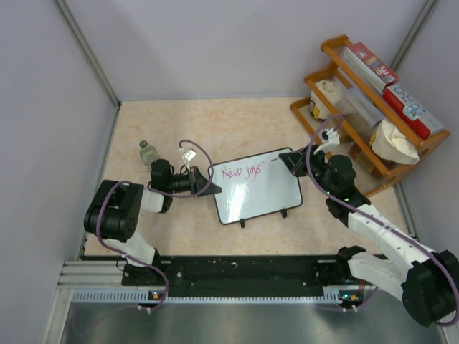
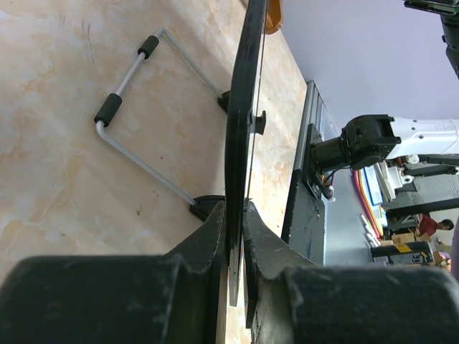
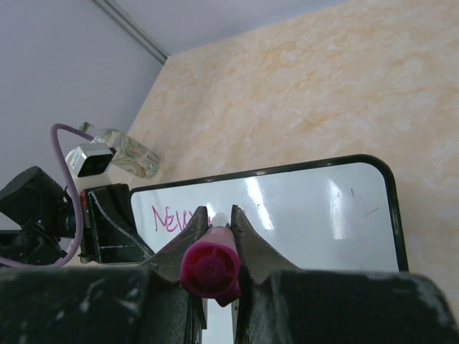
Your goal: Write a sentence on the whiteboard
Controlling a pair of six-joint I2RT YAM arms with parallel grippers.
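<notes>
Closest to me is the black rail point(image 1: 237, 271) at the near edge, where both arms are bolted down. The left arm goes up from its base, folds at a big black elbow, and then reaches low to the right. Its left gripper point(image 1: 199, 180) point(image 2: 235, 215) is pinching the left edge of the whiteboard point(image 1: 265, 197) point(image 2: 240, 107) point(image 3: 308, 215), with one finger on each side of the thin black frame. The right arm stretches a long white part up and to the left from its base, then bends at the wrist toward the top right corner of the board. Its right gripper point(image 1: 290, 159) point(image 3: 219, 218) is pressed tight around a pink marker point(image 3: 209, 269), and the tip points at the white face. I cannot tell if the tip is touching. The whiteboard stands in the middle of the tan surface point(image 1: 179, 129), between the two grippers, held up on small black feet with a bent wire leg point(image 2: 136, 154) behind it. The sentence point(image 1: 242, 172) point(image 3: 172, 218) is in pink near the top left of the board, and I can read "New joys". A small clear bottle point(image 1: 147, 152) point(image 3: 133, 154) stands just past the left gripper. A wooden rack point(image 1: 391, 168) with boxes and bowls sits on the far right.
</notes>
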